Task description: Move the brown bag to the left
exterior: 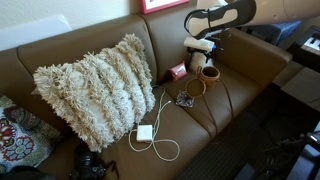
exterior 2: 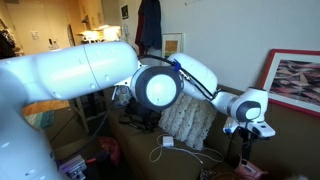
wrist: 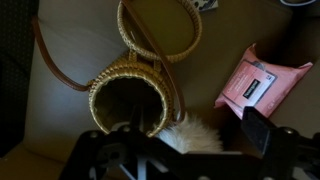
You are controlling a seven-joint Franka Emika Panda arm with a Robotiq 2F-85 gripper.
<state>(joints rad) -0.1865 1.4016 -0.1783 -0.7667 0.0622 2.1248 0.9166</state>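
Observation:
The brown bag (wrist: 125,98) is a small round woven bucket with a dark mouth, standing on the sofa seat. Its open ring-shaped lid (wrist: 160,30) lies just beyond it. In an exterior view the bag (exterior: 209,72) sits near the sofa's right end, with my gripper (exterior: 203,52) hanging just above it. In the wrist view my gripper (wrist: 180,142) is open. One dark finger (wrist: 265,128) stands by the pink pack and the other is low on the bag's side. A white fluffy tuft (wrist: 190,135) lies between the jaws, beside the bag. Nothing is gripped.
A pink pack (wrist: 262,80) lies right of the bag, also seen as a pink pack (exterior: 177,71). A large shaggy pillow (exterior: 95,90) fills the sofa's left half. A white charger with cable (exterior: 145,132) and a small dark item (exterior: 185,100) lie on the seat.

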